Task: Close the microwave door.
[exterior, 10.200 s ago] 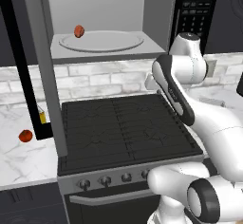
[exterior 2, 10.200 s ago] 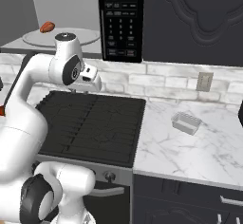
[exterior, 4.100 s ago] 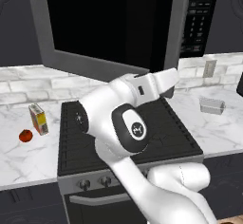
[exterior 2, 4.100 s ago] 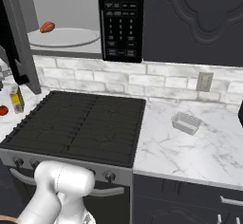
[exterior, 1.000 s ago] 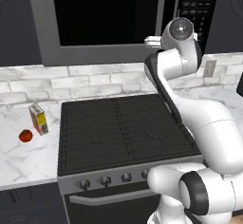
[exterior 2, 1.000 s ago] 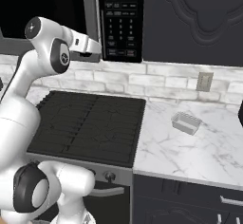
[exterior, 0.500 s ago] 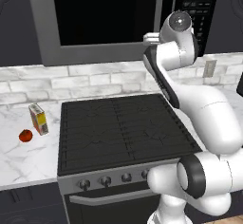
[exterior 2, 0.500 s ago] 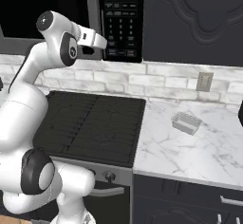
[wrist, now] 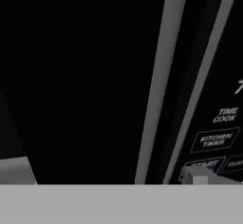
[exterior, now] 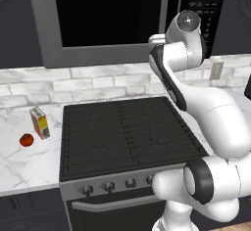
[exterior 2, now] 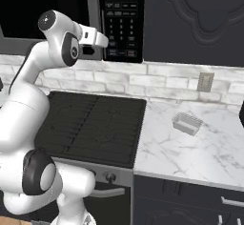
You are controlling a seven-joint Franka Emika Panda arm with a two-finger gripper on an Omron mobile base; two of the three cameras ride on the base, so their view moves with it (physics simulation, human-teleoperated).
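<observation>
Hand view shows the fingers [wrist: 199, 176] mostly cut off at the bottom edge, so I cannot tell if they are apart or together; one pale tip sits by the button panel [wrist: 220, 137]; the microwave door [exterior: 105, 22], flat grey frame around black glass, lies shut against the microwave [exterior 2: 109, 19], just left of the fingers, above the stove [exterior: 125, 132].

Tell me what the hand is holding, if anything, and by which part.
It cannot be told. The hand is up against the microwave door, near its right edge, but no picture shows clearly if anything is between its fingers.
</observation>
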